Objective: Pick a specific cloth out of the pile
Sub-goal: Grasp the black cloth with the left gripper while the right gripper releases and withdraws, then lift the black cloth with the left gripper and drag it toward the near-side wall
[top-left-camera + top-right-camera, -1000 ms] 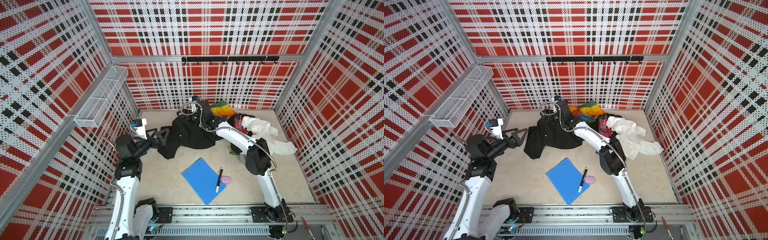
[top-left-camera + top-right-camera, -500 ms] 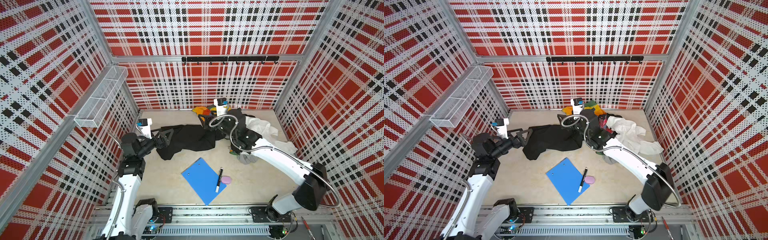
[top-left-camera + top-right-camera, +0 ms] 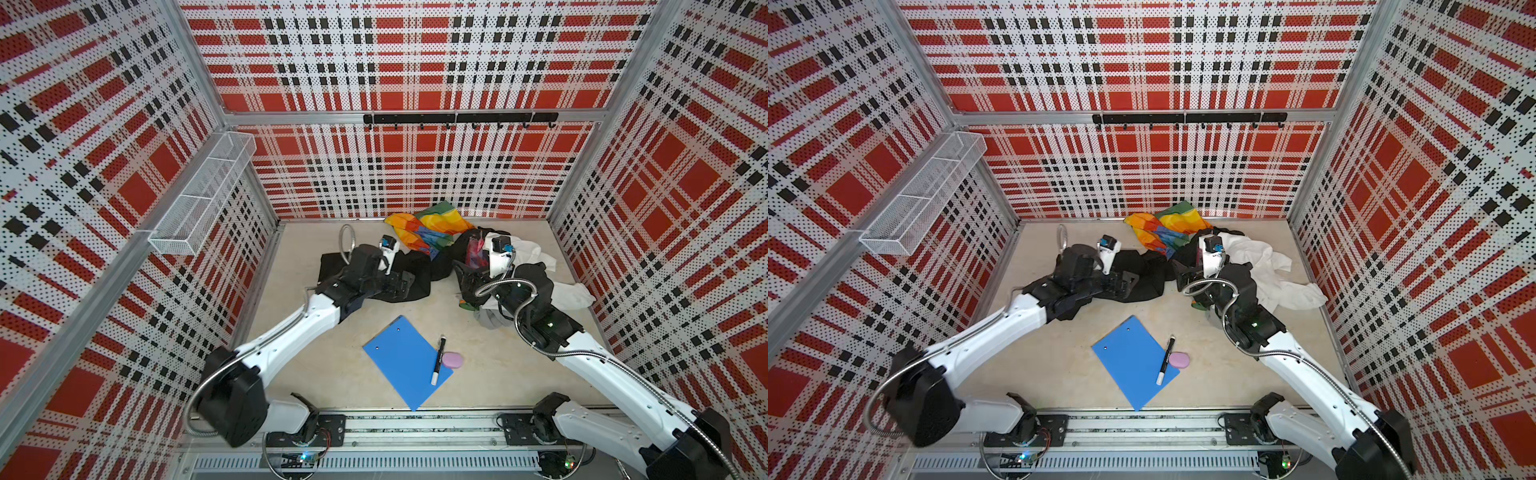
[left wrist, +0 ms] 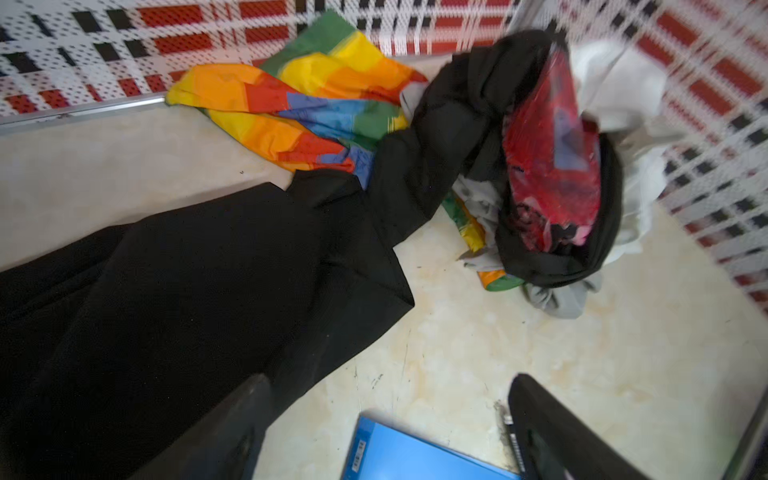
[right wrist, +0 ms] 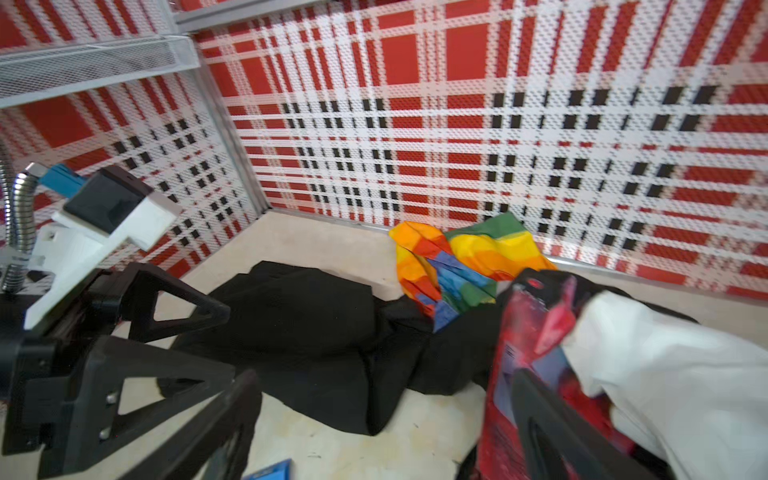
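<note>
Cloth (image 4: 208, 291) lies flat, half out of pile (image 3: 1262, 266); nothing gripped.
Near: clipboard (image 3: 405, 361). Mid: L gripper (image 4: 386, 380) wide, empty, low over cloth edge, prob. lining up a grab to drag it clear. R gripper (image 5: 384, 376) wide, empty, beside pile. Far: cloth end runs into pile.

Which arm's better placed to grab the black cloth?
Probably left: the left end effector hangs open at a free edge of the cloth; the right end effector is crowded against the pile.
</note>
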Controlling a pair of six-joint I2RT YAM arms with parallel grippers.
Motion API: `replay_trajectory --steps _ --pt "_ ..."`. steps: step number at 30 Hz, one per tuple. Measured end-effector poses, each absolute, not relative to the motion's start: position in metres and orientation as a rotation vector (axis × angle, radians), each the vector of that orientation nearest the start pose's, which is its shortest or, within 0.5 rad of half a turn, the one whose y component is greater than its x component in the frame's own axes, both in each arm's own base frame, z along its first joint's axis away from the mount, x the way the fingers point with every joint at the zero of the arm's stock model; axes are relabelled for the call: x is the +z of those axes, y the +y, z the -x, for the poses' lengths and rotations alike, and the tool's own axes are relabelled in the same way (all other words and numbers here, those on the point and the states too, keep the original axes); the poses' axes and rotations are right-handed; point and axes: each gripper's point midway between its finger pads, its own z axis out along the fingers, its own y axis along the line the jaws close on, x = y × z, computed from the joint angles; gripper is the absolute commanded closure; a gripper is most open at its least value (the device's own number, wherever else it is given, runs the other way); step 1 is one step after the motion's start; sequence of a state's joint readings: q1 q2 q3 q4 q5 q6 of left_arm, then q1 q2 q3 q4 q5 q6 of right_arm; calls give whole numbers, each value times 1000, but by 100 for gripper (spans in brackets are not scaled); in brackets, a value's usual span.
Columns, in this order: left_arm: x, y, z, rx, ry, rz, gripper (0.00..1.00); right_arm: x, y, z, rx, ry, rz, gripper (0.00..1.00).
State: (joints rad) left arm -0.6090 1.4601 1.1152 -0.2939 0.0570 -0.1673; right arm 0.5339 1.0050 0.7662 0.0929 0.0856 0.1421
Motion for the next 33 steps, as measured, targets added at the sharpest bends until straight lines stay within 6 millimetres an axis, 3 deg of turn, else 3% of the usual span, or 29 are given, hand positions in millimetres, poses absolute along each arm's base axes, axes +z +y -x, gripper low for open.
replay_trajectory --steps 4,8,10,14,19,24,27,31,33 --pt "152 -285 -370 -374 2301 -602 15 287 170 -331 420 1727 255 0" --pt "101 -291 -385 -276 2412 -629 9 286 171 -331 433 1716 254 0" --pt "85 -294 -393 -247 2443 -632 1 288 172 -331 445 1704 251 0" --pt "58 -303 -408 -219 2489 -616 3 287 174 -330 462 1695 248 0" --pt "25 -308 -415 -194 2543 -596 28 285 171 -326 468 1690 241 0" --pt "26 -310 -422 -181 2525 -563 78 281 169 -326 479 1690 223 2" --pt "26 -311 -423 -195 2508 -553 97 276 168 -327 489 1695 214 3" --pt "38 -308 -421 -226 2488 -546 100 265 167 -330 499 1716 202 3" --pt "58 -308 -423 -254 2454 -533 100 258 166 -332 502 1731 194 4"
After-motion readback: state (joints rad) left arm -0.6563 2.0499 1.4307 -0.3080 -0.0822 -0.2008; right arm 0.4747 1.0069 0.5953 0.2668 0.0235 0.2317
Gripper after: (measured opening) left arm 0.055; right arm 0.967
